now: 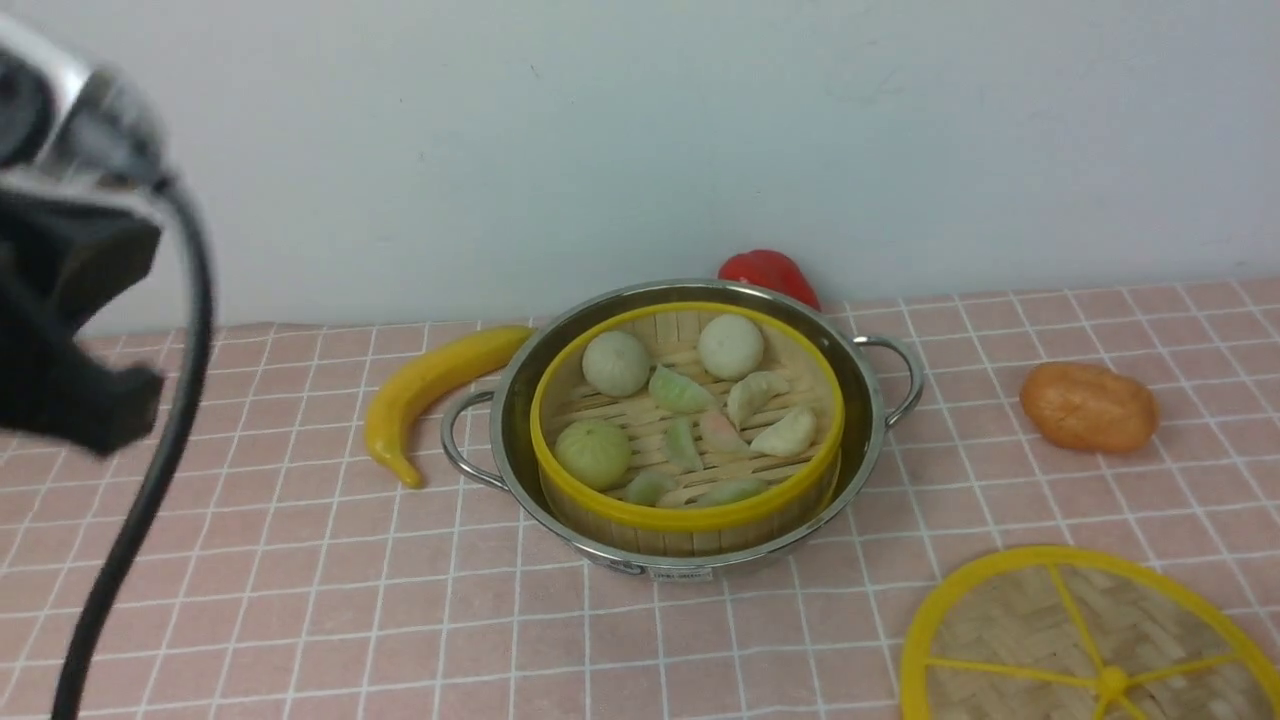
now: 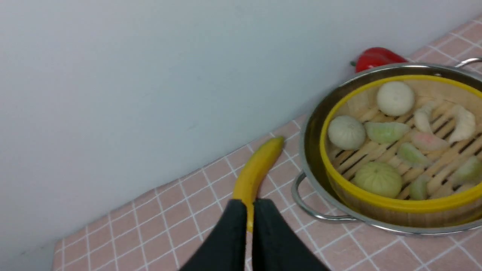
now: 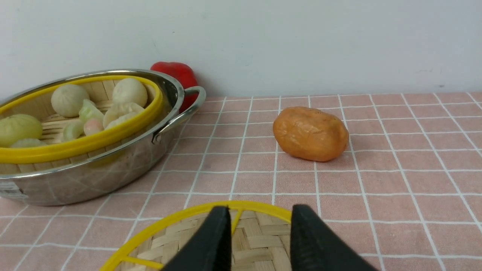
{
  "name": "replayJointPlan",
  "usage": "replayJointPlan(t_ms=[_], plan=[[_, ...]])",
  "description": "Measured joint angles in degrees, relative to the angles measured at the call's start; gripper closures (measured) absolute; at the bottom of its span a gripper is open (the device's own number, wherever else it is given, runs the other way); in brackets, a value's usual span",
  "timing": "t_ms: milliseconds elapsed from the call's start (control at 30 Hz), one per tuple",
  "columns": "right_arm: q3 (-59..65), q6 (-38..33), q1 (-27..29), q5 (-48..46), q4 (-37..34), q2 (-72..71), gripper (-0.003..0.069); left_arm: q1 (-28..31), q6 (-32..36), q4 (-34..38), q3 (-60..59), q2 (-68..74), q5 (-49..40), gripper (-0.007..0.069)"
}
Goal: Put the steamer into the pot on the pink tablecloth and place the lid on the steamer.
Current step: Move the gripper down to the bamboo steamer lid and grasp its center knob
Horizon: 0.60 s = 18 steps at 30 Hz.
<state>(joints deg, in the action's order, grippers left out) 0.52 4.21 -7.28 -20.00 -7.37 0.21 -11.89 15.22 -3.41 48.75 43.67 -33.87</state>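
Steamer [image 1: 690, 518] sits inside pot [image 1: 866, 400], mid pink tablecloth [image 1: 300, 600]. Lid [image 1: 1010, 630] lies flat on the cloth, to the pot's near right and apart from it, partly cut off by the frame edge. Left gripper [image 2: 249, 205]: fingers together, nothing between them, above the cloth near banana [image 2: 256, 169]. Right gripper [image 3: 260, 212]: fingers apart high above the table, short of the lid; no contact. Red pepper [image 1: 768, 272] is half hidden behind the pot.

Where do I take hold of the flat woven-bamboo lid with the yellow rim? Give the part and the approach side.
Probably the small yellow centre knob, from straight above: the flat woven-bamboo lid lies flat on the pink gridded tablecloth, so its rim offers little edge. The open right tool is held short of it.
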Motion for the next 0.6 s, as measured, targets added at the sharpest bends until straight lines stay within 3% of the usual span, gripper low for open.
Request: replayJointPlan(t_ms=[167, 300, 600], plan=[[0.00, 0.00, 0.00, 0.00, 0.00, 0.00, 0.0417, 9.81, -0.25, 5.61, -23.62, -14.83, 12.02, 0.0585], [0.00, 0.00, 0.00, 0.00, 0.00, 0.00, 0.0417, 14.44, -0.25, 7.04, -33.55, -22.64, 15.46, 0.0573], [0.00, 0.00, 0.00, 0.00, 0.00, 0.00, 0.0417, 16.13, -0.69, 7.51, -45.51, -38.21, 17.02, 0.0560]])
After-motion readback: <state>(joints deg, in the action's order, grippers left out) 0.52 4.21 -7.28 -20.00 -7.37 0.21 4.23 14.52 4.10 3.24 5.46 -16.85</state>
